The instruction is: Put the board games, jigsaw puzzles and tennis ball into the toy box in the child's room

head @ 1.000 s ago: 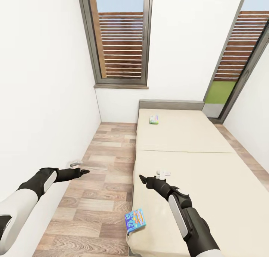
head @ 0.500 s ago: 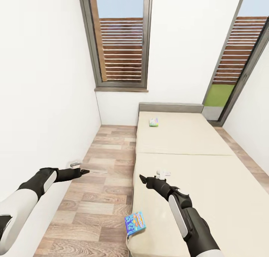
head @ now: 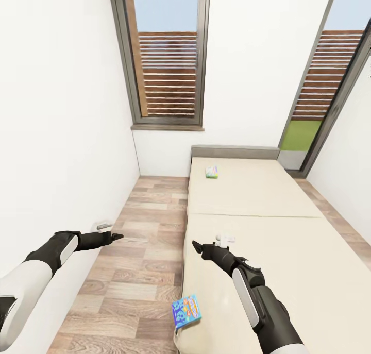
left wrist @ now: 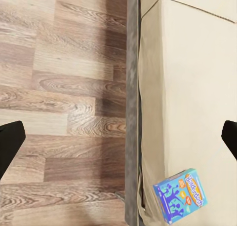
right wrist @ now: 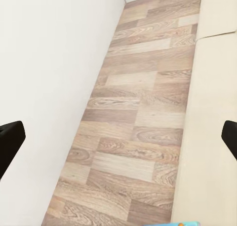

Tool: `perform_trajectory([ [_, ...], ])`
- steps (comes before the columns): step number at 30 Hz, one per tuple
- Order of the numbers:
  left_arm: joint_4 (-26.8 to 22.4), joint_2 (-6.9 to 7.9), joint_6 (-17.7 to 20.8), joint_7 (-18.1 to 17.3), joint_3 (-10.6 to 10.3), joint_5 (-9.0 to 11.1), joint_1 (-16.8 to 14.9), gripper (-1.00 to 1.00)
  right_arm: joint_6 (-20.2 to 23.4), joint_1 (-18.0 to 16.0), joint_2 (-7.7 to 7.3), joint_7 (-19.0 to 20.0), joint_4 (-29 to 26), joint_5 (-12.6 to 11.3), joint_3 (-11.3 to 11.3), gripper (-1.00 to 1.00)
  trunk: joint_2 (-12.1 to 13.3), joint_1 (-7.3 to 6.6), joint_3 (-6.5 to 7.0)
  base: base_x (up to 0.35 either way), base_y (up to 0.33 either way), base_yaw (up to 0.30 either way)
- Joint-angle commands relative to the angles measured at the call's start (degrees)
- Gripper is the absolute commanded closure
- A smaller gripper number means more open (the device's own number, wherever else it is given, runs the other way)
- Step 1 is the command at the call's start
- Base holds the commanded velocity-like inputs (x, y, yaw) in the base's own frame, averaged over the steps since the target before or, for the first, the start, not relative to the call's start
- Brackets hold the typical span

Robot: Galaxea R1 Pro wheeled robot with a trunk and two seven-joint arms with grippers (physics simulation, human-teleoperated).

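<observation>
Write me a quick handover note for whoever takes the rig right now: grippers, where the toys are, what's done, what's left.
Left gripper: open, empty, over the floor.
Right gripper: open, empty, over the bed.
Blue board game: on the bed's near corner, at the edge.
Pale board game: far end of the bed, near the headboard.
Done: neither bed game picked up yet.
Left: grab both bed games, carry them to the toy box, then the table toys.

White walls [head: 62,112], wood-plank floor [head: 139,251], two tall dark-framed windows [head: 166,55] with slatted fence outside, daylight.
</observation>
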Motion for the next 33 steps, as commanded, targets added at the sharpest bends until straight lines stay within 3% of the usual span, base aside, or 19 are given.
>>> perform_trajectory([
  [1, -0.05, 0.04, 0.47, 0.03, -0.16, 0.53, -0.04, -1.0, 0.33, -0.03, 0.02, 0.05, -0.07, -0.25, -0.05, -1.0, -0.12, 0.04, -0.02, 0.0, 0.0, 0.0],
  [33, -0.05, -0.04, 0.3, 0.03, -0.16, 0.53, -0.04, -1.0, 0.25, -0.05, 0.02, -0.03, 0.09, -0.25, -0.05, -1.0, -0.12, 0.04, 3.01, 0.0, 0.0, 0.0],
])
